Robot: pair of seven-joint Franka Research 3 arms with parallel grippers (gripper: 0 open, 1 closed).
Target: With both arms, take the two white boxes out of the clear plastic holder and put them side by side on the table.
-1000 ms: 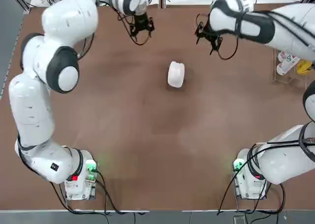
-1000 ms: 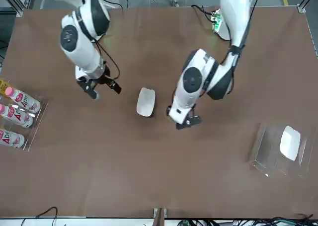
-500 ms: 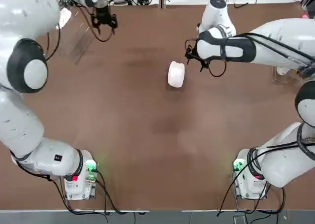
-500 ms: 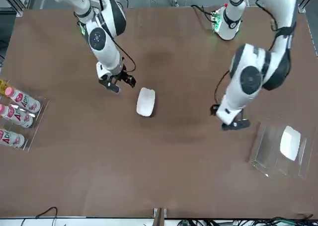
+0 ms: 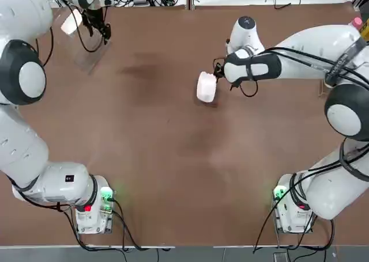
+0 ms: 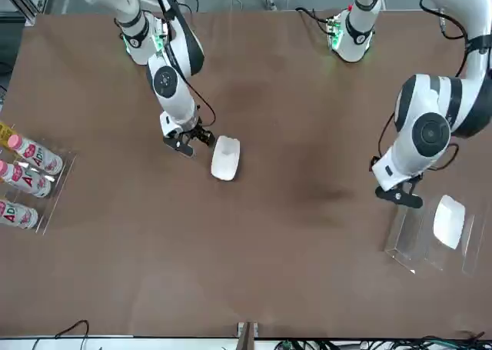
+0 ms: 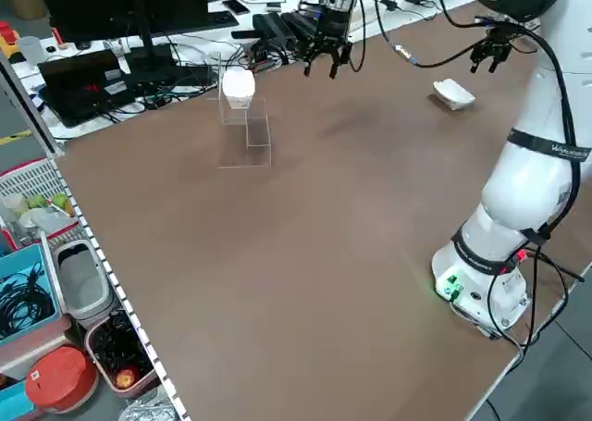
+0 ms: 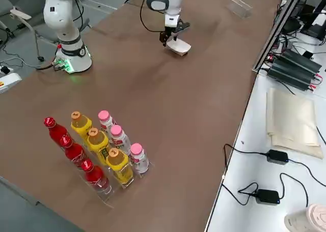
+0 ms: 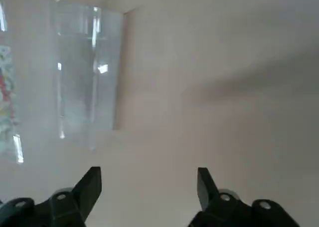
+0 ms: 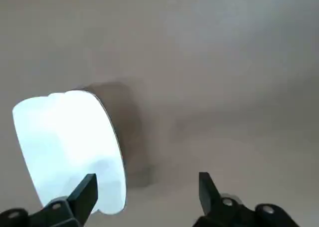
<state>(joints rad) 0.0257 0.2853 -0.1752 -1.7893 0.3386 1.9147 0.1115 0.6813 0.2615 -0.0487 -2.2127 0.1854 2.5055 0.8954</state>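
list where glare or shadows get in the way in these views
Right wrist view: the white box is blown out to near-plain white, with a soft dark shadow beside it; left wrist view: bright glints streak the clear plastic holder, its walls otherwise faint; front view: the bottle rack shows as shiny edges.

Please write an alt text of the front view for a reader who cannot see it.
One white box lies on the brown table beside the right gripper; another sits in the clear holder, near the left gripper. White bottles with pink caps stand at the picture's left.
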